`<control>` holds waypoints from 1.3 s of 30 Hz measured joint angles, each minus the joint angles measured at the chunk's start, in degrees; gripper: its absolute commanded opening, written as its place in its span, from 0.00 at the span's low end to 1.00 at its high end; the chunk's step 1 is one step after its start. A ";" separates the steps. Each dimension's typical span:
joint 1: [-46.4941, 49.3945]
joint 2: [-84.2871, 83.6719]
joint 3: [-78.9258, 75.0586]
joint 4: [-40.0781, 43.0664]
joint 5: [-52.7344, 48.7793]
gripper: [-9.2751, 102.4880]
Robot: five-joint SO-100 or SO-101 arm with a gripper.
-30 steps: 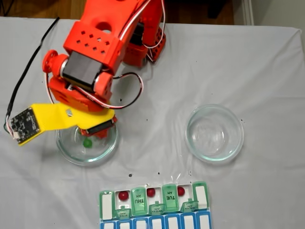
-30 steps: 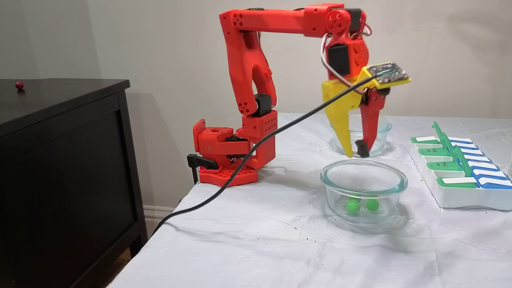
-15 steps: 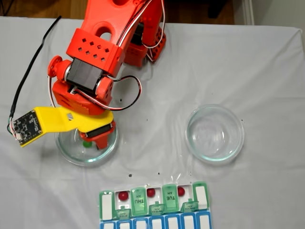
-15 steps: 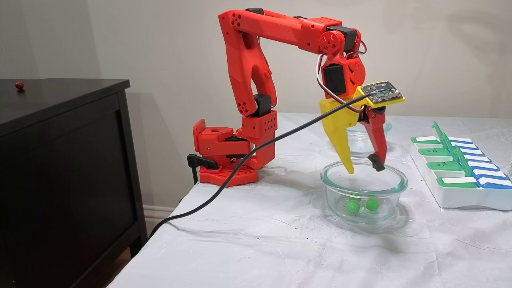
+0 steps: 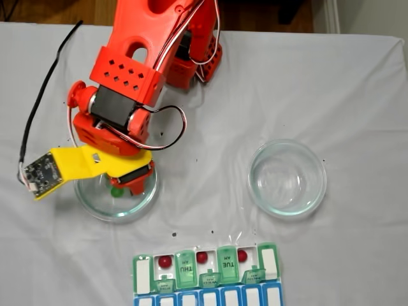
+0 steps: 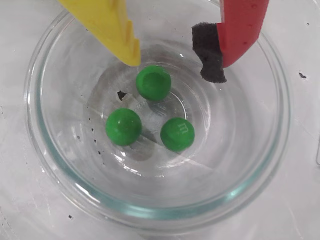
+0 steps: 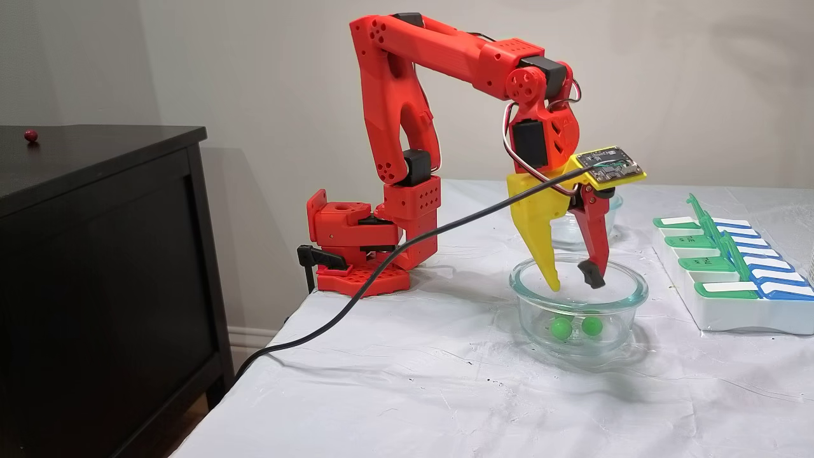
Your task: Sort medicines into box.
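Three green medicines [image 6: 153, 82] [image 6: 123, 126] [image 6: 177, 134] lie in a clear glass dish [image 6: 50, 165]. My gripper [image 6: 172, 62] hangs open just above them, its tips inside the dish rim in a fixed view [image 7: 572, 282]. The yellow finger [image 6: 125, 40] is next to the nearest green pill, and the red finger's black pad [image 6: 209, 57] is apart on the other side. Nothing is held. The box [image 5: 268, 262] lies at the near edge with some green lids up. Three dark red medicines [image 5: 165, 261] [image 5: 202, 257] [image 5: 242, 255] sit in its open compartments.
A second glass dish [image 5: 252, 182] with nothing in it stands to the right in a fixed view. My arm's base [image 7: 356, 248] is at the table's far side, and a black cable [image 7: 381, 261] trails off the edge. A dark cabinet [image 7: 95, 254] carries a red ball [image 7: 30, 135].
The gripper has come forward and down, from above and behind the dish to inside its rim. It has opened wider. The pills have not moved.
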 measured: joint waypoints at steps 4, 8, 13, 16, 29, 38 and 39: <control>0.00 -0.79 1.76 -1.85 0.00 0.26; 0.00 -0.79 1.85 -2.20 0.00 0.26; 0.09 -0.88 1.85 -4.04 0.35 0.26; 0.00 -0.88 2.37 -4.75 0.53 0.26; 0.00 -5.45 2.55 -6.33 0.53 0.26; 0.44 -5.98 3.43 -8.70 0.53 0.26; 0.62 -5.98 3.52 -8.70 0.53 0.26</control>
